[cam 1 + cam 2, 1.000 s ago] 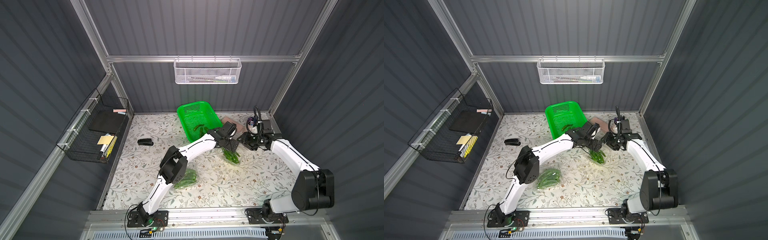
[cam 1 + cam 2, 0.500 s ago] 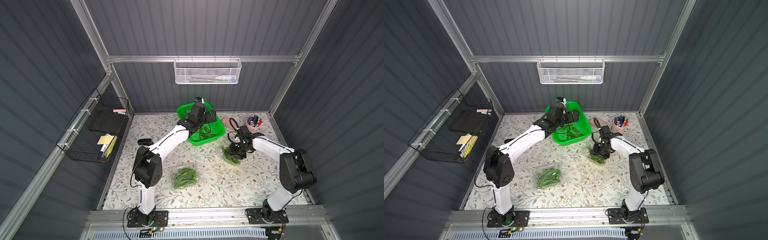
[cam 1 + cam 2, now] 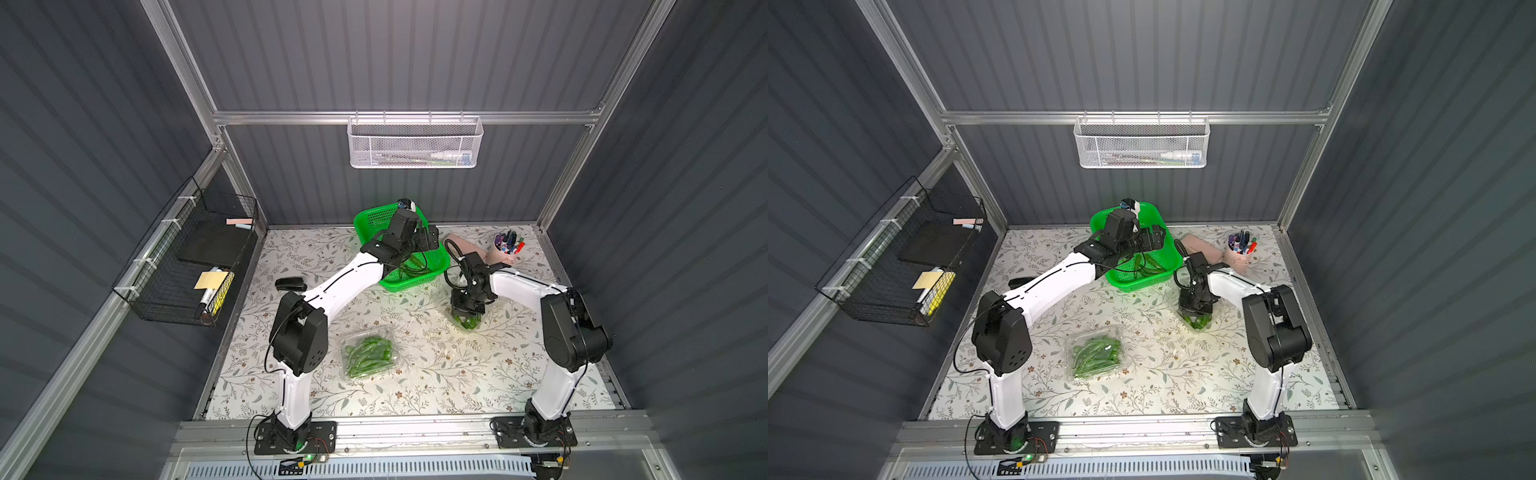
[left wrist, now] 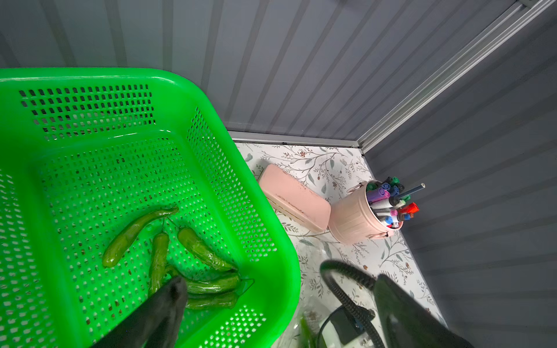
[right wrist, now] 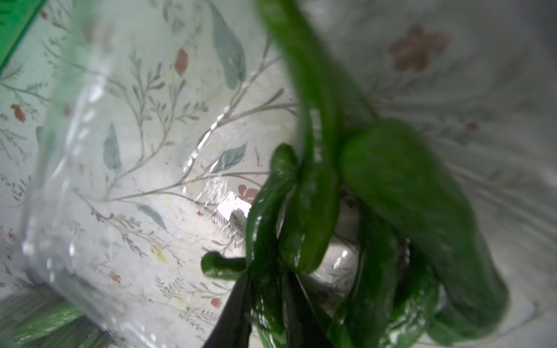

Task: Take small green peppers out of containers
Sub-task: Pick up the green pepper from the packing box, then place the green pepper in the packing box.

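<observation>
Two clear, thin plastic clamshell containers (image 3: pixel 388 334) are sitting on your floral-print tabletop (image 3: pixel 436 395). One is lying near the middle, toward the front edge, and is holding a heap of slender, glossy small green peppers (image 3: pixel 365 353). The other (image 5: pixel 120 195) is lying nearer the right edge, about midway back, and your right tool (image 5: pixel 265 289) is reaching down into it. In the right wrist view its dark fingers (image 5: pixel 235 310) are standing close together and are pinching one of the peppers, with more peppers crowding round them.

Your left tool (image 4: pixel 278 283) is hovering over the bright green perforated plastic basket (image 3: pixel 415 284) at the middle of the back edge. Its fingers are standing wide apart and are gripping nothing. Several peppers are already lying on the basket's floor, bunched toward the side facing the right edge.

A pink pencil case (image 4: pixel 295 199) and a pink cup of markers (image 4: pixel 355 217) are sitting in the back right corner, just beside each other.
</observation>
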Controlling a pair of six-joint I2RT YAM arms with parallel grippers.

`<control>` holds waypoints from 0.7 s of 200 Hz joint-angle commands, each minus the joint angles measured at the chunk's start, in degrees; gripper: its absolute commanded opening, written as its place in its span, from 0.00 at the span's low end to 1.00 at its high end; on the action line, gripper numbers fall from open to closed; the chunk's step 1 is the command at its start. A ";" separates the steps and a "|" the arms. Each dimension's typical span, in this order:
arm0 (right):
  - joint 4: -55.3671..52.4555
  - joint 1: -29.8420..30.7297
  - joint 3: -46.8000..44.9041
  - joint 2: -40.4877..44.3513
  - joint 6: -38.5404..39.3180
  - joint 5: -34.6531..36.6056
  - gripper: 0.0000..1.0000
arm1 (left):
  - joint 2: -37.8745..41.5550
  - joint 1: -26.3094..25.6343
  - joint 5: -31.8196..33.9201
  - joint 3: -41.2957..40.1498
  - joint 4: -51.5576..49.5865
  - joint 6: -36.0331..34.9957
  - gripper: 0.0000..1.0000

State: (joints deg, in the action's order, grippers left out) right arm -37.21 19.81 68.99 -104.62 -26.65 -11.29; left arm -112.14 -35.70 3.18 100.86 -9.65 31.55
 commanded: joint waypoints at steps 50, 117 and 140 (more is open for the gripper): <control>-5.27 -0.72 3.50 8.43 0.59 2.81 0.04 | -1.42 0.55 -2.29 -0.78 0.14 0.92 0.99; -9.84 -1.53 14.39 11.87 2.24 2.44 0.03 | -1.25 0.55 -3.00 -1.52 0.93 1.37 0.99; -9.49 -1.53 19.95 10.52 3.15 0.49 0.02 | -0.51 0.63 -2.70 -2.32 1.50 2.21 0.99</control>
State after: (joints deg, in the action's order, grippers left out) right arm -44.99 18.44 83.77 -93.12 -25.39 -9.08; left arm -112.44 -35.42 0.82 99.96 -9.26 32.53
